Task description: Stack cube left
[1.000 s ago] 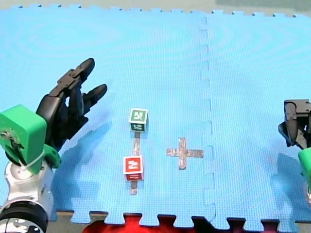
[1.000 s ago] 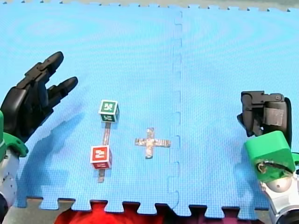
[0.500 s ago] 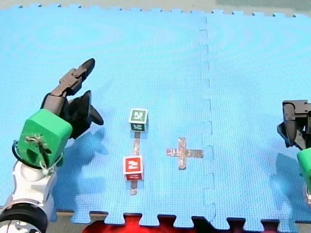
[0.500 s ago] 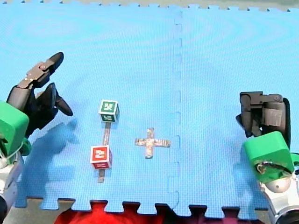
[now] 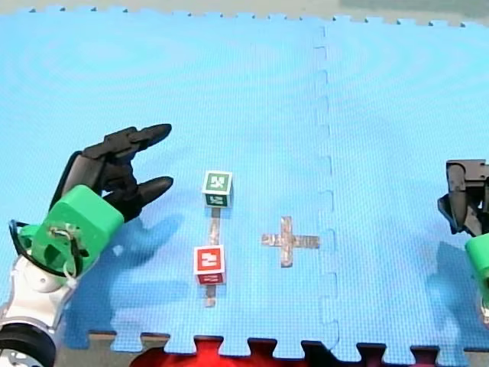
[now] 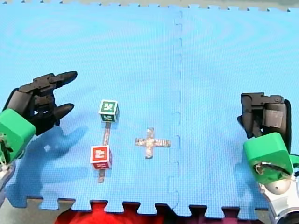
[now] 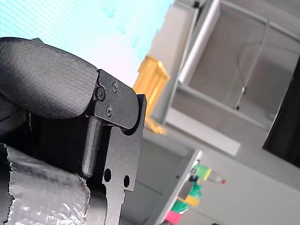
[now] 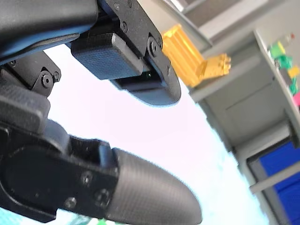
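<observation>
**Q:** What lies nearest the robot?

**A:** The small red cube with a white label on top point(image 5: 208, 264). It rests on the blue foam puzzle mat point(image 5: 229, 76), at the near part of a thin grey tape strip point(image 5: 215, 225). The strip runs away from the robot to the small green cube with a white label on top point(image 5: 217, 188), which stands apart from the red one. The tape probably marks their starting places.

**Q:** And the grey tape cross?

**A:** The grey tape cross point(image 5: 289, 240) lies flat to the right of the strip, and neither cube touches it. It is likely a reference mark.

**Q:** How are the cubes oriented?

**A:** A cube has no long axis. Each sits flat with its label up, and the pair lines up near to far along the strip.

**Q:** What about the hands?

**A:** The left hand point(image 5: 122, 176) hovers left of the green cube, near it but not touching. It is empty, its fingers uncurled and pointing toward the cube, apparently placed to reach in. The right hand point(image 6: 259, 116) is at the mat's right side, well apart from both cubes. Its fingers are curled on nothing, seemingly kept clear. Stacking has not begun.
</observation>
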Controlling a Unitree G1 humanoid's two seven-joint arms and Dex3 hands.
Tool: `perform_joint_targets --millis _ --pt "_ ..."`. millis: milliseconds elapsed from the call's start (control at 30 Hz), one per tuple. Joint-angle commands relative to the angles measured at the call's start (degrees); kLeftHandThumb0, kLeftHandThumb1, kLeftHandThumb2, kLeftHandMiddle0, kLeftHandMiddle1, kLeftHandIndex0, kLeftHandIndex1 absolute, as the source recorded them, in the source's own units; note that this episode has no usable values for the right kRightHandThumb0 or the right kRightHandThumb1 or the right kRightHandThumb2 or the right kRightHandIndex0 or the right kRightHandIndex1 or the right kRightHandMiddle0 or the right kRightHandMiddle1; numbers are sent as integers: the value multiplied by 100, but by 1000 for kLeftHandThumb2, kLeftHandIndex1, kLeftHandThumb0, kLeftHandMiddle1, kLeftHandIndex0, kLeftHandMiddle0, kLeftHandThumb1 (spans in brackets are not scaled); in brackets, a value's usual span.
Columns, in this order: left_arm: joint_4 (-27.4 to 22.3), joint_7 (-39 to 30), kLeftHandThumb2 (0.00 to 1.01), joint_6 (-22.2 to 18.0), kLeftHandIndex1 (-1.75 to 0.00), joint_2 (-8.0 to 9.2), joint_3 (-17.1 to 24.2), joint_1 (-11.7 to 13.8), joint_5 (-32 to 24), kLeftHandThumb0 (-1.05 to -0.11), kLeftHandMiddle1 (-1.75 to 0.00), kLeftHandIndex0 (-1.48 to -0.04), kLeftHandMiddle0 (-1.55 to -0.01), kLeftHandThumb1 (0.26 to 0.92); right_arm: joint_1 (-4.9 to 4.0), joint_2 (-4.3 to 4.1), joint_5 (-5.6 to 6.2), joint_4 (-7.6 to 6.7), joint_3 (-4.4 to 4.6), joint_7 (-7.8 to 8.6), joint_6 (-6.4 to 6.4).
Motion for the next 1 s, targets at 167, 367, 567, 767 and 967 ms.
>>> perform_joint_targets --millis 167,367,567,767,967 --pt "-159 -698 7 259 -16 314 -80 -68 -141 -907 -1746 -757 -825 675 10 -11 20 -20 8 -25 35" --pt "-216 -793 10 264 -13 376 -113 -66 -161 -832 -1746 -768 -824 694 3 -2 22 -7 20 -50 41" --pt "-216 -774 3 220 -1 391 -120 -55 -191 -773 -1746 -730 -826 691 3 3 36 2 26 -45 14" --pt "-222 -1103 0 246 -26 471 -157 -72 -260 -719 -1746 -790 -827 674 10 -2 70 -7 18 -13 -21" --pt "-459 -1675 0 456 -14 523 -284 85 -309 -650 -1746 -797 -830 653 9 -4 87 -33 7 -11 -34"
